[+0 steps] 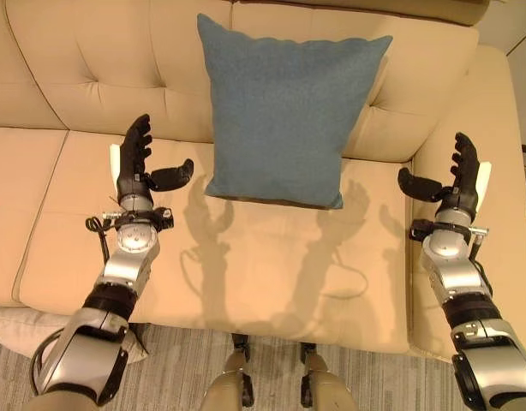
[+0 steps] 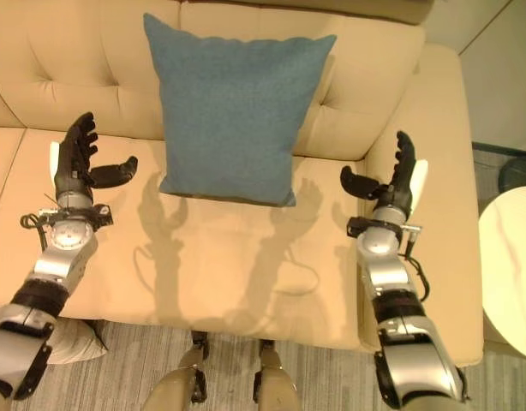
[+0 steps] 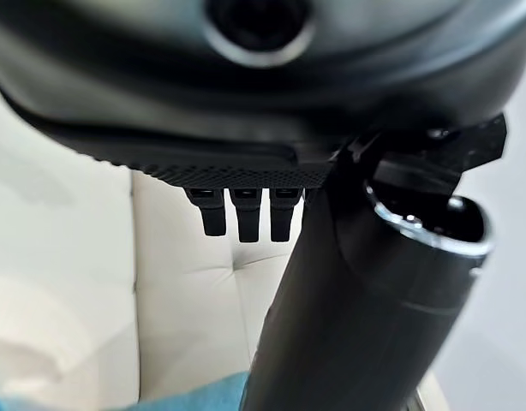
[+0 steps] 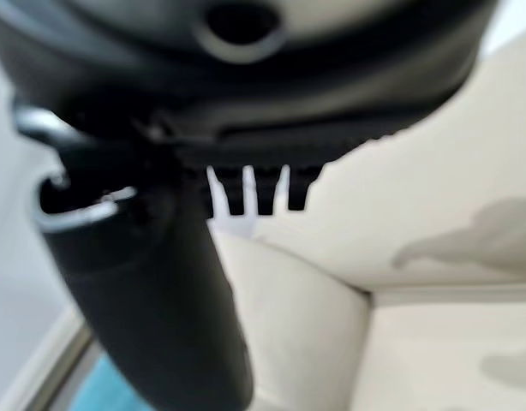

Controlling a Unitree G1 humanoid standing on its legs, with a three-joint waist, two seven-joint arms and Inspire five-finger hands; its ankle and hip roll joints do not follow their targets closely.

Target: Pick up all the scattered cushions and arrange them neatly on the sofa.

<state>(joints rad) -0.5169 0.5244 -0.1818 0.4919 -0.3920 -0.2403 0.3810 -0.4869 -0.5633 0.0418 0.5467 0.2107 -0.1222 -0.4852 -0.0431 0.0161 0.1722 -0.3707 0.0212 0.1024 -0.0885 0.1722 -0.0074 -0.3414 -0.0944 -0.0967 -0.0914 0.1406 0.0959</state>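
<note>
The blue cushion (image 1: 280, 111) stood leaning on the sofa (image 1: 92, 77) back. The left hand (image 1: 136, 163) and right hand (image 1: 456, 180) were spread, empty, one on each side, not touching it.

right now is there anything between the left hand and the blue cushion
No. In the left eye view only bare seat of the sofa separates the open left hand from the blue cushion.

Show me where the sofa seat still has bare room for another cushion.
The seat of the sofa is bare in front of the blue cushion, between the open left hand and open right hand. More bare seat lies left of the left hand. Only the middle of the backrest is taken, where the cushion leans.
</note>
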